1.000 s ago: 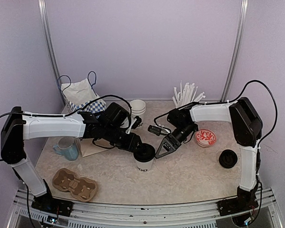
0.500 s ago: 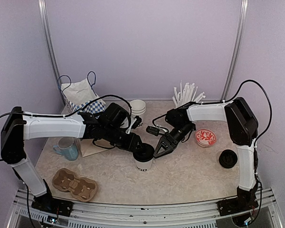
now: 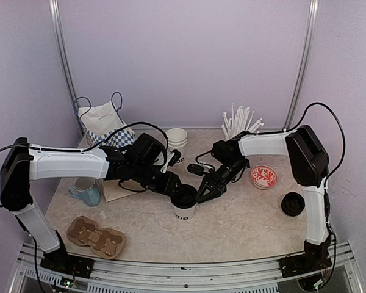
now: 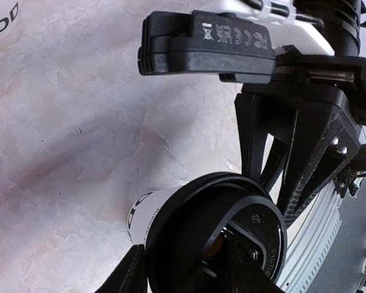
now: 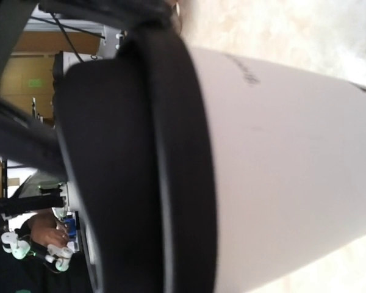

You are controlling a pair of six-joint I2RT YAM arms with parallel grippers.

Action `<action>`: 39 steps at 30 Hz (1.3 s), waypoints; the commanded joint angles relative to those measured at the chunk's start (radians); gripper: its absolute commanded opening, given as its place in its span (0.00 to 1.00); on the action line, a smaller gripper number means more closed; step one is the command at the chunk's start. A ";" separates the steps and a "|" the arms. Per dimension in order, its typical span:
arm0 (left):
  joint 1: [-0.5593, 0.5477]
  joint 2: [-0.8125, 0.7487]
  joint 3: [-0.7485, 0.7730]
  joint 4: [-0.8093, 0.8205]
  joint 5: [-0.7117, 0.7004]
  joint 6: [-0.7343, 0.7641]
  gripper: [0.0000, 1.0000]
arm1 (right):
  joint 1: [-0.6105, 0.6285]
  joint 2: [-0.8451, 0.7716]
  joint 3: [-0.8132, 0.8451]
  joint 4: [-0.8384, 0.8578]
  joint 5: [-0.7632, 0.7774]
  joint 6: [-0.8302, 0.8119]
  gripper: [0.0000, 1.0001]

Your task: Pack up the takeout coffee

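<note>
White paper cup [image 3: 183, 214] with a black lid [image 4: 189, 210] stands mid-counter [image 3: 250, 227], toward the near edge. Left jaws sit on the lid, likely steadying it. Right jaws stand apart beside the rim, and I cannot tell whether either pair grips.

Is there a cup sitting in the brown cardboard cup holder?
No, every hole in the brown cup holder shows only bare cardboard.
</note>
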 commanded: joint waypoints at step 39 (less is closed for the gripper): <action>-0.104 -0.183 -0.030 -0.175 -0.192 0.098 0.72 | 0.003 -0.055 0.103 0.062 0.178 -0.149 0.40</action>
